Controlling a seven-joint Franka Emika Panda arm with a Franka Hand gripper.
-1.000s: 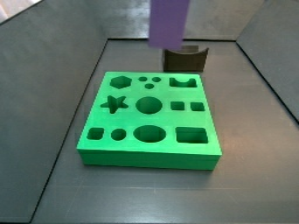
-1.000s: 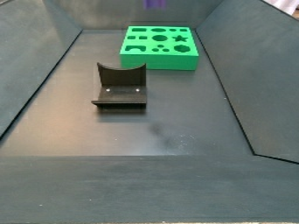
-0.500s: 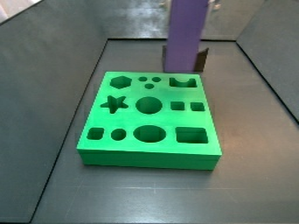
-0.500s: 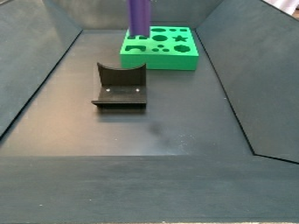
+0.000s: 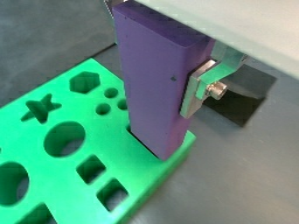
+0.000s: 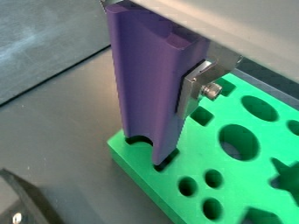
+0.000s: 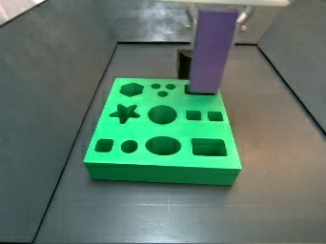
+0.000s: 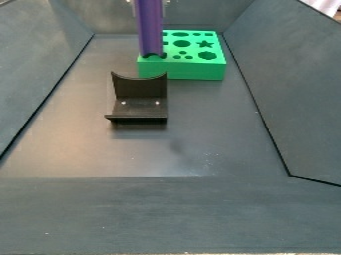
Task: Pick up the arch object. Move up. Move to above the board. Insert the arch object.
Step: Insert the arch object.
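The arch object point(image 7: 213, 52) is a tall purple column, held upright over the far right corner of the green board point(image 7: 140, 157). Its lower end stands at the board's arch-shaped hole; in a wrist view point(image 6: 142, 87) the foot looks still on top of the hole. My gripper point(image 5: 162, 61) is shut on the column's upper part. One silver finger point(image 5: 200, 85) presses on its side, and the opposite finger is hidden behind the column. The column point(image 8: 148, 25) and the board point(image 8: 200, 62) also show in both side views.
The dark fixture point(image 8: 138, 98) stands on the grey floor beside the board, and it shows behind the column in a side view point(image 7: 185, 63). Grey walls enclose the floor. The board's other holes, including star point(image 7: 124, 113), hexagon and circles, are open.
The purple column has come down from near the top of the view and shifted over the board's arch hole, so its lower end now meets the board. The board and fixture have not moved.
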